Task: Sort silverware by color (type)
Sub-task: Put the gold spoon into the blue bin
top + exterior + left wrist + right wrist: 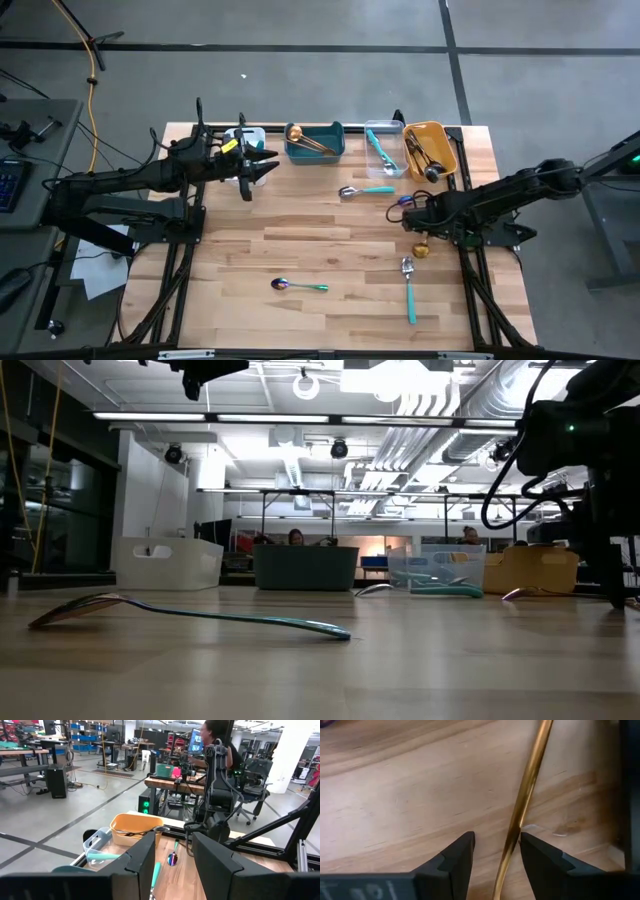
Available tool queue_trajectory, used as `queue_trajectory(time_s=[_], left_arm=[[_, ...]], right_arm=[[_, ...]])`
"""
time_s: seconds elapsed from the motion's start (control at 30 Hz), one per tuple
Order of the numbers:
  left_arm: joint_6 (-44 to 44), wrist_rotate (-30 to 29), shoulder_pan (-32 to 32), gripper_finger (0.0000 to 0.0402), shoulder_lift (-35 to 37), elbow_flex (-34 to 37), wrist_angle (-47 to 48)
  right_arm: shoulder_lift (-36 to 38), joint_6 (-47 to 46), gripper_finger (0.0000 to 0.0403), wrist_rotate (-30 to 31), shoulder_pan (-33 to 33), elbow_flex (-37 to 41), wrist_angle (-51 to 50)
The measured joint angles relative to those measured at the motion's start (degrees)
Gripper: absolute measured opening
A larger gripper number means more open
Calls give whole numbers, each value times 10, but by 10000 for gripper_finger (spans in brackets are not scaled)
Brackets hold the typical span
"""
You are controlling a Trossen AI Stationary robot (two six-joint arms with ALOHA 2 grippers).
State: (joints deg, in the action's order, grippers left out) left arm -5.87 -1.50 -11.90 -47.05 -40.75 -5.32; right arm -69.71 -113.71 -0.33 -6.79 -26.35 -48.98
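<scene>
Right tool (496, 845): fingers parted around gold utensil (525, 795), near bench (330, 250) right edge.
Left tool (268, 166): released, beside white bin (250, 136).

Gold utensil (524, 800) on pale wood table (395, 795); teal-handled spoon (409, 289); orange bin (428, 140); teal bin (315, 143).

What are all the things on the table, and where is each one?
White bin: one, back left, under the left gripper.
Teal bin: one, back middle, holding gold silverware.
Clear bin: one, back right, holding a teal-handled piece.
Orange bin: one, far back right, holding dark silverware.
Teal-handled spoons: four loose, one near the clear bin, one front middle, one front right, one by the right gripper.
Gold utensil: one, lying on the wood between the right gripper's fingers.
Left gripper: open, by the white bin.
Right gripper: open around the gold utensil.
</scene>
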Motion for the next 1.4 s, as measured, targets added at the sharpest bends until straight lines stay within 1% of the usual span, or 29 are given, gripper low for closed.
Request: queue_trajectory(time_s=[0.1,0.17,0.27,0.3,0.43,0.57,0.7,0.77,0.87,0.97,1.07,1.17,1.23,1.3,1.4], left_arm=[[0,0,0,124,0,0,0],[0,0,0,124,0,0,0],[0,0,0,124,0,0,0],[0,0,0,124,0,0,0],[0,0,0,124,0,0,0],[0,0,0,124,0,0,0],[0,0,0,124,0,0,0],[0,0,0,124,0,0,0],[-2,0,0,124,0,0,0],[-5,0,0,124,0,0,0],[-5,0,0,124,0,0,0],[-6,-4,0,124,0,0,-1],[-16,-4,0,124,0,0,-1],[-20,-4,-1,124,0,0,-1],[-20,-4,-1,124,0,0,-1]], right_arm=[[0,6,131,-1,0,0,4],[0,6,94,0,0,0,10],[-1,20,25,8,0,0,14],[-1,23,16,12,0,0,12],[-1,26,29,13,0,1,10],[-1,31,11,13,0,1,8],[-1,31,15,14,0,1,8],[4,37,10,14,0,-1,5],[12,58,10,24,0,-24,-19],[26,79,10,56,0,-71,-57],[40,120,10,114,0,-125,-98],[55,174,10,181,0,-178,-92],[64,215,9,211,0,-206,-90],[69,261,9,229,0,-230,-74],[72,341,9,235,0,-254,-29]])
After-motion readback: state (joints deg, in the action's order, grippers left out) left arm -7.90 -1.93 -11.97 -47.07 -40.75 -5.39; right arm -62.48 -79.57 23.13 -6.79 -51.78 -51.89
